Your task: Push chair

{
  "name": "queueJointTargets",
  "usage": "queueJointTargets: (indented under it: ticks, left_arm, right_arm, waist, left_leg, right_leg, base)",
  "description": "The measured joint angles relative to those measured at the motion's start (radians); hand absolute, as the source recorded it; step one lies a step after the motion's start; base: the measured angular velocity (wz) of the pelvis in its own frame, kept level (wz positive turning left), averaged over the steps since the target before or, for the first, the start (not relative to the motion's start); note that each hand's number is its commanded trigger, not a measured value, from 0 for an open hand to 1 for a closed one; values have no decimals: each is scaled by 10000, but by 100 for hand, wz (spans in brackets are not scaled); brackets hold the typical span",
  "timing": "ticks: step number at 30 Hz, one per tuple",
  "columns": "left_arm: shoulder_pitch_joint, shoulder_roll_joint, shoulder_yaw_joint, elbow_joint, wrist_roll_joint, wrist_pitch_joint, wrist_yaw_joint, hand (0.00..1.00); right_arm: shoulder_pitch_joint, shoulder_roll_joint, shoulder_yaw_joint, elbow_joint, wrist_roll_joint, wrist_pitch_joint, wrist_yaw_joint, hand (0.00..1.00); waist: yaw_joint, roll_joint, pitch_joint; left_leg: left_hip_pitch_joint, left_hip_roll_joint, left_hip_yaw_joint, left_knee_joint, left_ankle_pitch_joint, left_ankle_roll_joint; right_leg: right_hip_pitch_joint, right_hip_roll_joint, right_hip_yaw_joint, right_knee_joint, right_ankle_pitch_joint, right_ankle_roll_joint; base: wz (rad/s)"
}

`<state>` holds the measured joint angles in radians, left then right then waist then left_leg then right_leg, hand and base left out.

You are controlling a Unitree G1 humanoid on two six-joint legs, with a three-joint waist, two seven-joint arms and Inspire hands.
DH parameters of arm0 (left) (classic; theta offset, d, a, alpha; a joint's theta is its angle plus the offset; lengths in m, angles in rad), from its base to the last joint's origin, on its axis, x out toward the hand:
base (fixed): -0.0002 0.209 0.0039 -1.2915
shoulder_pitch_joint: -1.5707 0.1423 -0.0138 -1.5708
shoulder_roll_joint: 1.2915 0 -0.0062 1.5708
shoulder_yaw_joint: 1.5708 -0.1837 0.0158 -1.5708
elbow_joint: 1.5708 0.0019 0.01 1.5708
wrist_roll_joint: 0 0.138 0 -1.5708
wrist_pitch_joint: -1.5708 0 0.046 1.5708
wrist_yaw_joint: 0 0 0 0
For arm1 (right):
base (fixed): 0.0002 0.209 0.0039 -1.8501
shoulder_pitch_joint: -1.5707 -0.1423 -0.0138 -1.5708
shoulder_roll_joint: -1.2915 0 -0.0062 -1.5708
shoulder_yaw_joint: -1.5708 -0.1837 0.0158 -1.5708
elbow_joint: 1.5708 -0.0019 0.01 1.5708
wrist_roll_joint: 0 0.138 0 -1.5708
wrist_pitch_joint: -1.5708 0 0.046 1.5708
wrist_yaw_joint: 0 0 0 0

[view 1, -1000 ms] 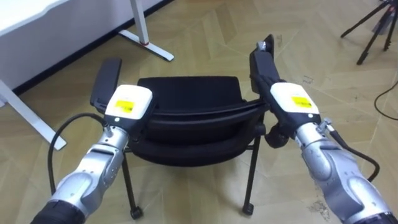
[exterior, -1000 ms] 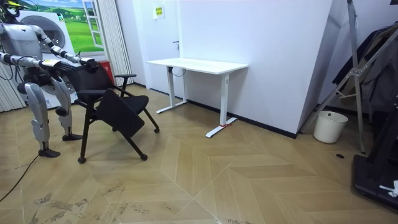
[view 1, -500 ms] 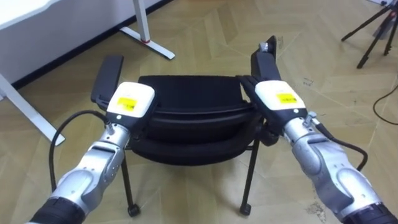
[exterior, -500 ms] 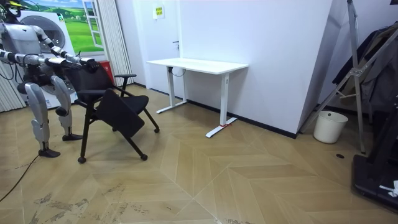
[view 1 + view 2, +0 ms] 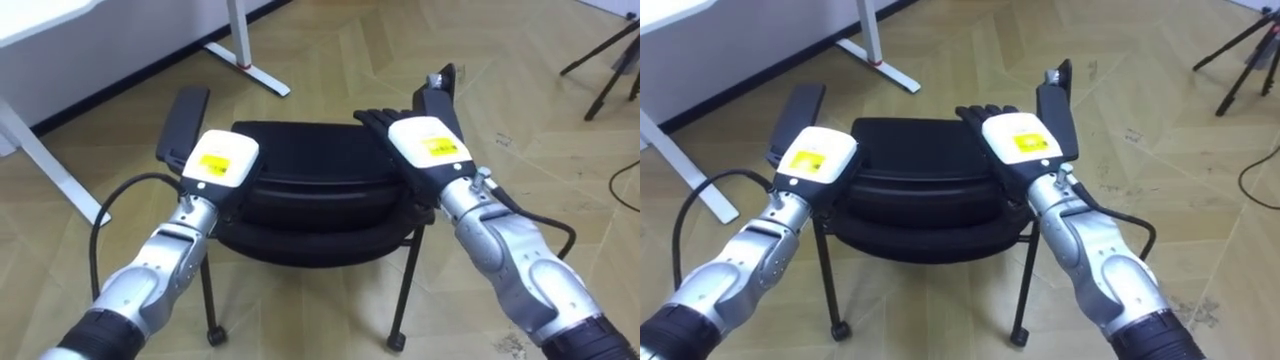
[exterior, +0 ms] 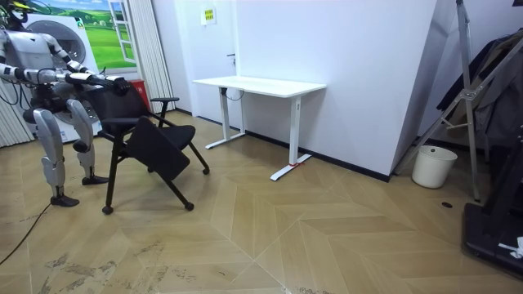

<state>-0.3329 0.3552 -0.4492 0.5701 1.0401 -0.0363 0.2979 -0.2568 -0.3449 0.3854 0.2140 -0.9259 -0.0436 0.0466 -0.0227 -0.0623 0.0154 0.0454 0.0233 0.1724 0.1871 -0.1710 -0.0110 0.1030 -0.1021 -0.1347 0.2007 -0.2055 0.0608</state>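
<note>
Two hands are on the top edge of the black chair [image 5: 300, 160], which stands on the wooden floor [image 5: 330, 50] right in front of the robot; the left hand [image 5: 222, 162] sits on the back's left end, just beside the left armrest [image 5: 183, 120], and it is closed, not lying open; the right hand [image 5: 425, 145] lies at the right end near the right armrest [image 5: 438, 92], its dark fingers [image 5: 372, 119] stretched out flat over the top of the back, clasping nothing. From across the room the robot stands at the room view's left, upright behind the chair with both arms held forward to it; a white desk [image 6: 261, 83] stands by the wall beyond the chair, well apart from it; a pale bin [image 6: 434, 166] sits far off at the room view's right.
</note>
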Motion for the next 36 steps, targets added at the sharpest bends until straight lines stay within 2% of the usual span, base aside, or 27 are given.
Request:
queueJointTargets:
  ticks: [3, 15, 16, 18, 19, 20, 21, 29, 32, 36]
  left_arm:
    - [-109, 0, -48, 14, 0, -35, -4, 100]
    - [-142, -66, -38, 6, 26, -69, 2, 100]
    - [-142, -65, -39, 11, 23, -68, 2, 100]
    - [-142, -90, -40, 29, 21, -64, 1, 100]
    - [-141, -142, -42, 55, 21, -47, 0, 100]
    - [-141, -186, -46, 88, 22, -32, 0, 100]
    - [-133, -217, -48, 100, 23, -9, -6, 100]
    - [39, -674, -52, 353, 191, 175, -54, 100]
    - [64, -752, -83, 373, 195, 166, -51, 100]
    - [67, -753, -142, 371, 193, 169, -37, 100]
  right_arm:
    - [0, 6, 110, 0, -38, -3, -1, 0]
    - [0, 273, 405, 891, -494, 4, -194, 0]
    - [0, 269, 405, 971, -509, -8, -326, 12]
    - [1, 269, 426, 1101, -527, -30, -526, 46]
    - [1, 270, 449, 1274, -534, -92, -719, 74]
    - [1, 273, 459, 1371, -534, -109, -870, 74]
    - [-1, 273, 470, 1432, -534, -118, -935, 100]
    - [-29, 428, 494, 2243, -586, -119, -1617, 100]
    - [-235, 672, 331, 2729, -603, -84, -1842, 100]
    - [-250, 711, 353, 3078, -632, -183, -2338, 100]
  waist:
    - [20, -30, 76]
    - [45, 43, 98]
    - [12, 62, 87]
    - [-7, 86, 78]
    - [-8, 101, 67]
    - [-9, 130, 48]
    - [-10, 149, 36]
    - [-126, 267, -50]
    - [-121, 297, -66]
    - [-120, 279, -73]
  left_leg:
    - [-18, -3, -101, 4, 2, -3]
    - [-111, -13, -123, 21, 1, -2]
    - [-159, -12, -165, 75, 0, -3]
    - [-181, -12, -212, 105, 0, -3]
    - [-178, -13, -232, 116, 0, -3]
    - [-180, -13, -234, 125, 0, -3]
    - [-180, -13, -234, 126, 0, -3]
    - [17, -39, -383, 159, 0, -4]
    - [24, -41, -390, 161, 0, -3]
    - [72, -47, -403, 157, 0, -3]
  right_leg:
    - [20, 1, -48, -4, 0, 0]
    - [-35, 3, -81, -9, 0, 1]
    - [-38, 1, -147, -9, 0, 0]
    - [-27, 0, -196, -12, 0, 0]
    - [-7, 1, -215, -15, 0, 0]
    - [-4, 0, -224, -17, 0, 0]
    - [0, -2, -235, -17, 0, 0]
    - [365, -7, -398, -152, 1, -1]
    - [388, -7, -405, -149, 3, -4]
    - [423, -15, -433, -151, 3, -4]
  base:
    - [5]
    - [0]
    - [9]
    - [8]
    - [3]
    - [0]
    - [0]
    - [6]
    - [0]
    - [0]
